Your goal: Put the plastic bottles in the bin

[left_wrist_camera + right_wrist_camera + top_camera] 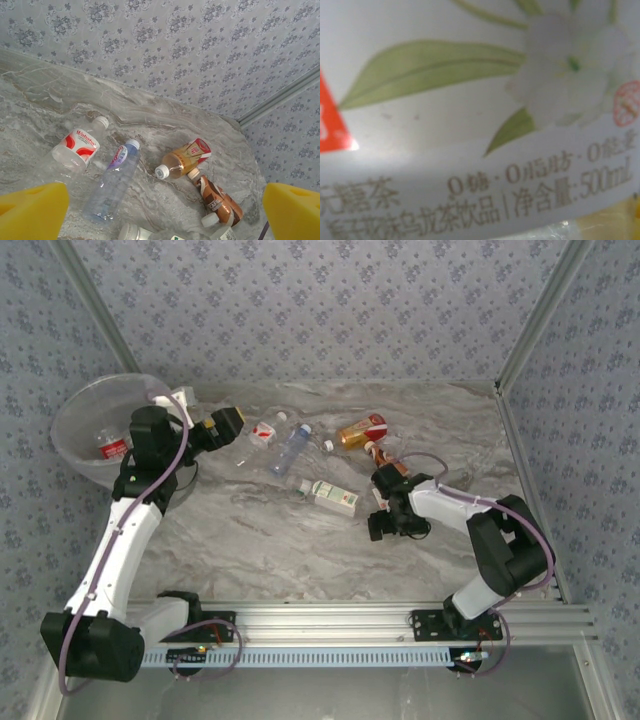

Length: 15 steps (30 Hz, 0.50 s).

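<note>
Top: bin (75, 405) at 10 o'clock, left gripper (222, 425) near its rim; bottles (292, 448) loose toward 12; right gripper (383, 523) beside white-green bottle (335, 498).
Left wrist: pads (30, 212) spread, empty.
Right wrist: label (470, 125) pressed close, grip unreadable.
Risk: off-centre pinch could squirt that bottle away.

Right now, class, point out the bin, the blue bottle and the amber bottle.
Bin (95, 405): top view, inner wall.
Blue bottle (119, 158): left wrist view, label.
Amber bottle (181, 161): left wrist view, body.
</note>
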Each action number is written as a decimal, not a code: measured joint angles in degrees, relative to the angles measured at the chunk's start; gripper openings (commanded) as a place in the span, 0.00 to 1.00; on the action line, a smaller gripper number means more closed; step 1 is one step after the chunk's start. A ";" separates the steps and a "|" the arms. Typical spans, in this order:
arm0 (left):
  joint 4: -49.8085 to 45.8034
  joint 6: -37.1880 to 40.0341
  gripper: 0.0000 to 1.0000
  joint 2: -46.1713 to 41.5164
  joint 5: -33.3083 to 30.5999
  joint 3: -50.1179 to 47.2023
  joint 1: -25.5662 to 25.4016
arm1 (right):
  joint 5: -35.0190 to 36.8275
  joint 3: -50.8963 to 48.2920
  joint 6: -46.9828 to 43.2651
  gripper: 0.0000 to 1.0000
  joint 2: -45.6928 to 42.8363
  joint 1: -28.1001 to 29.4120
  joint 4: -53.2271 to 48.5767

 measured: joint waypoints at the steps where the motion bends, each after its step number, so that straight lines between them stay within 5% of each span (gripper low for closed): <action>1: 0.00 0.00 0.99 -0.02 0.00 0.00 0.00 | 0.17 0.00 0.22 0.94 0.04 0.09 0.00; 7: -0.02 -0.04 0.99 0.00 -0.15 0.00 0.00 | 2.69 0.13 1.64 0.93 0.31 1.75 0.02; 15: -0.33 -0.07 1.00 0.13 -0.39 0.00 0.00 | 5.55 0.13 3.69 0.78 0.52 4.98 0.70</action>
